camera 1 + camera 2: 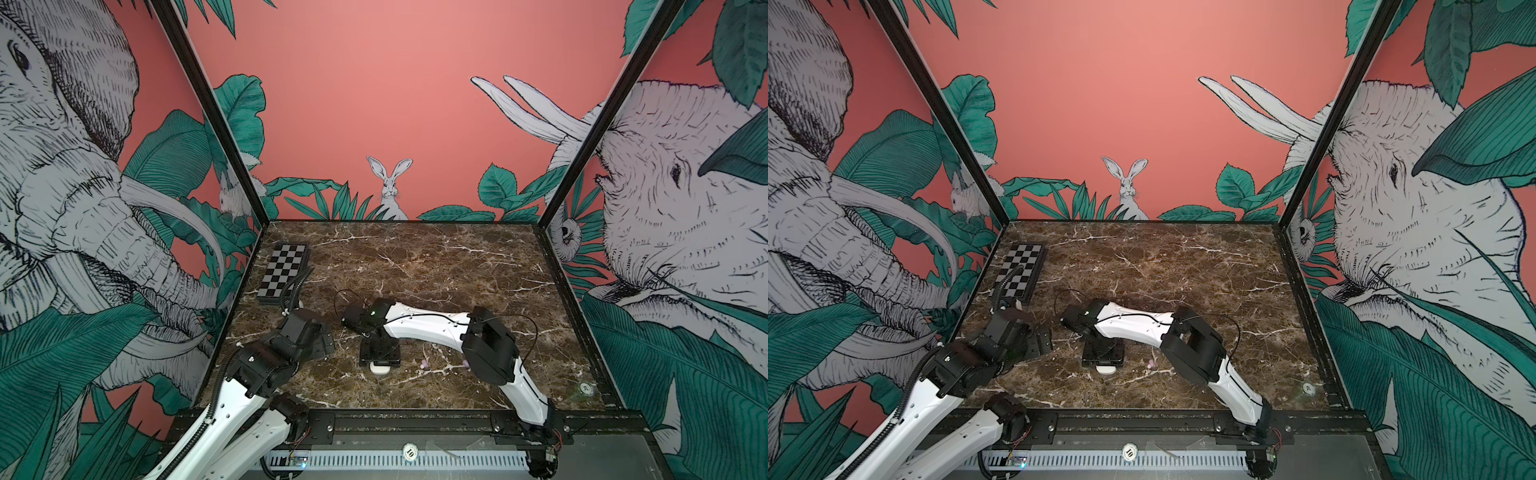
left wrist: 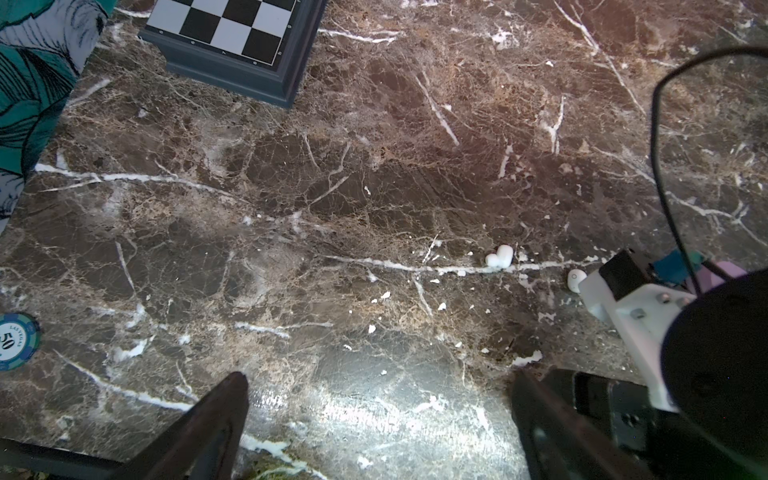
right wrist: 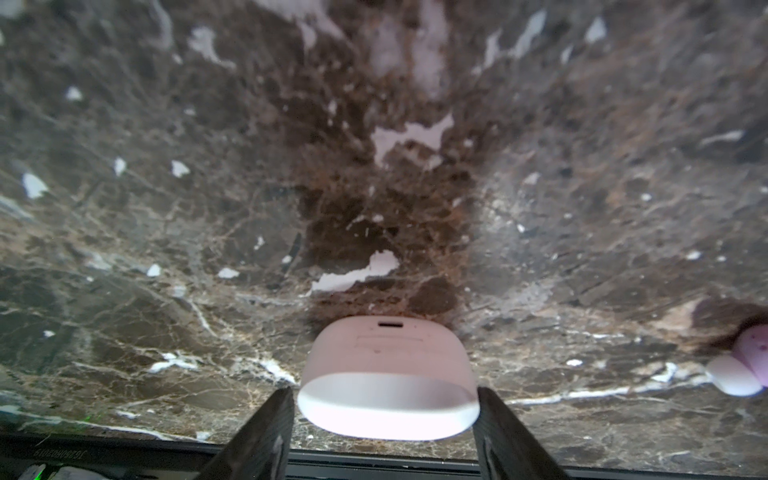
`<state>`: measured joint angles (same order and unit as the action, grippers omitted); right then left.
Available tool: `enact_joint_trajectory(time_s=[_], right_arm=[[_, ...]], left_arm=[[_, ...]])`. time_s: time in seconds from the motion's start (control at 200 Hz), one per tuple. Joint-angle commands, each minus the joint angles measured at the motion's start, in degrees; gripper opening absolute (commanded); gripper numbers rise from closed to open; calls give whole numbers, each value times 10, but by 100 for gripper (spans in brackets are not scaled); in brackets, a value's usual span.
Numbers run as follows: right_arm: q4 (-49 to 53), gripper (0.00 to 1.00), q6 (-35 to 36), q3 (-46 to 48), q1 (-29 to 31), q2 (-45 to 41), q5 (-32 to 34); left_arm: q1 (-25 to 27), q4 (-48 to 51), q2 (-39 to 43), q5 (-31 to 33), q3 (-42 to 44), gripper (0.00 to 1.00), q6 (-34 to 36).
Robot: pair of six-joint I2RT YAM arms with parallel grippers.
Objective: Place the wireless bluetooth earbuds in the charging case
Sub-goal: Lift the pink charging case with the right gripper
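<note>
The white pebble-shaped charging case (image 3: 388,374) lies closed on the marble near the table's front, and its near edge shows in both top views (image 1: 380,369) (image 1: 1105,370). My right gripper (image 3: 385,390) points straight down over it, its two fingers part open around the case's two sides. Two white earbuds (image 2: 500,257) (image 2: 576,279) lie apart on the marble in the left wrist view. Two lilac earbuds (image 1: 424,365) (image 1: 466,365) lie right of the case, one pair of pale shapes (image 3: 748,353) at the edge of the right wrist view. My left gripper (image 2: 380,374) hovers open and empty, left of the case (image 1: 326,345).
A folded chessboard (image 1: 284,272) lies at the back left. One poker chip (image 1: 585,388) sits by the front right corner and another (image 2: 16,340) appears in the left wrist view. The black front rail (image 1: 415,419) runs in front of the case. Printed walls enclose three sides.
</note>
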<state>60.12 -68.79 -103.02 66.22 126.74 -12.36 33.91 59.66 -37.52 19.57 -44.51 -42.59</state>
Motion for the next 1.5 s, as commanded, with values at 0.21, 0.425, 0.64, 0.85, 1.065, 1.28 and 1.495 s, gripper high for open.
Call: enact_joint_trajectory(time_s=[0.21,0.425,0.64,0.85,1.065,1.28,1.495], right_arm=[[8,68,-1,3,-4,11,0],[3,68,-1,7,-5,20,-14],[1,67,-1,9,-6,23,-18],[5,65,-3,9,-6,7,4],[5,70,-3,7,-5,5,5],[2,67,-4,10,-4,-1,10],[-2,61,-3,11,-3,-3,12]], left_arm=[[-4,1,6,12,7,99,-3],[-4,0,6,14,8,99,-3],[-4,0,8,15,8,99,-3],[-4,-1,11,16,9,99,-4],[-4,-1,10,17,9,99,-5],[-4,-1,10,17,9,99,-4],[-4,-1,10,17,8,99,-5]])
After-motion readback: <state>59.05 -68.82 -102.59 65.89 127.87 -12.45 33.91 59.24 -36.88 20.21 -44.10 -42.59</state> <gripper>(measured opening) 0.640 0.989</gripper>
